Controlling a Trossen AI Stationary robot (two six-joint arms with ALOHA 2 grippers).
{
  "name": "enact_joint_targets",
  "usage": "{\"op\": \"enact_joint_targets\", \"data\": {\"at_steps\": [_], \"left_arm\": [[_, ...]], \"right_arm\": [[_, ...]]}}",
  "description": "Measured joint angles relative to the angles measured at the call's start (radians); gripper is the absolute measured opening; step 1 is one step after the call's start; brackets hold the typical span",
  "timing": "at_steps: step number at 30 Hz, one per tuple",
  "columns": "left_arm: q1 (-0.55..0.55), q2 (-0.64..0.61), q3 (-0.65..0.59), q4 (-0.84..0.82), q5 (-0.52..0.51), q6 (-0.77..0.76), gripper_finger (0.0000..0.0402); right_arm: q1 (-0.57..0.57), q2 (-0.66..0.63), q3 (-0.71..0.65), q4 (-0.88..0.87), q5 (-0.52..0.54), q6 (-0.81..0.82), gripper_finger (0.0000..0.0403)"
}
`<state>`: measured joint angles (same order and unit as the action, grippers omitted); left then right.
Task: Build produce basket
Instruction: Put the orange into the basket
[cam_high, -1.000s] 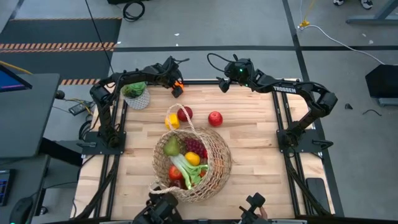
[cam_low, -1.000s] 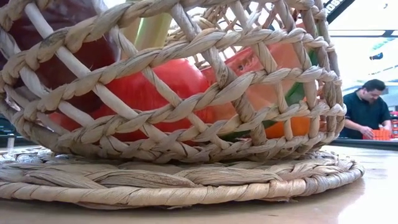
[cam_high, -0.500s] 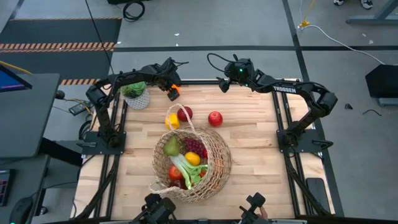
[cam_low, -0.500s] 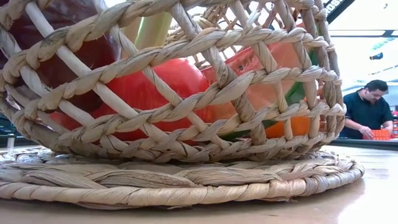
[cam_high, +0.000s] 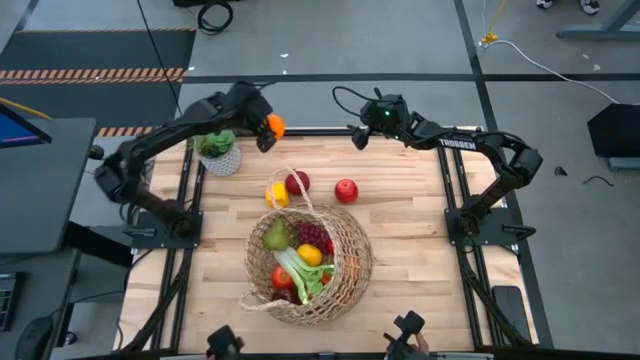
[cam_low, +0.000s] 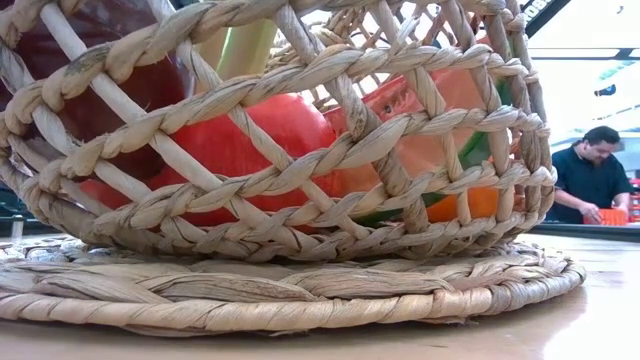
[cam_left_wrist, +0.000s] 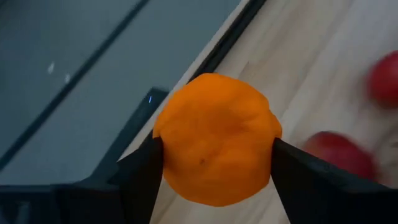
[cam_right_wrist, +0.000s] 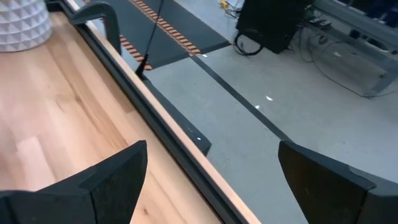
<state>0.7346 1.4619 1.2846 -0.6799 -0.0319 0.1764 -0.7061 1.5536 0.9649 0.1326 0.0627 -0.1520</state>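
The wicker basket stands on the table's near middle and holds a pear, grapes, a leek and other produce; its weave fills the low view. A yellow fruit and two red apples lie on the wood just beyond it. My left gripper is raised over the table's far left edge, shut on an orange. My right gripper stands open at the far edge, with nothing between its fingers. My left gripper pinches the orange by its two opposite sides between its two fingers. The fingers slant downward. The orange is lifted clear of the table.
A small potted green plant in a white pot stands at the far left corner, just below the left arm. The wood to the basket's left and right is bare. A person shows in the room beyond, in the low view.
My left gripper has risen from the table's far left part with the orange, lifting it clear of the wood and carrying it a little toward the far edge. The basket and the loose fruit have stayed where they were.
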Motion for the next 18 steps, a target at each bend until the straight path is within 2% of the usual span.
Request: {"op": "enact_joint_targets", "data": {"at_steps": [8,18], "left_arm": [[-0.142,-0.192,0.000,0.000,0.118,0.000,0.0277],[-0.381,-0.263,0.000,0.031,0.142,0.014,0.0278]], "right_arm": [[0.001,0.000,0.000,0.001,-0.064,0.022,0.0365],[0.038,0.000,0.000,0.001,-0.065,0.022,0.0365]]}}
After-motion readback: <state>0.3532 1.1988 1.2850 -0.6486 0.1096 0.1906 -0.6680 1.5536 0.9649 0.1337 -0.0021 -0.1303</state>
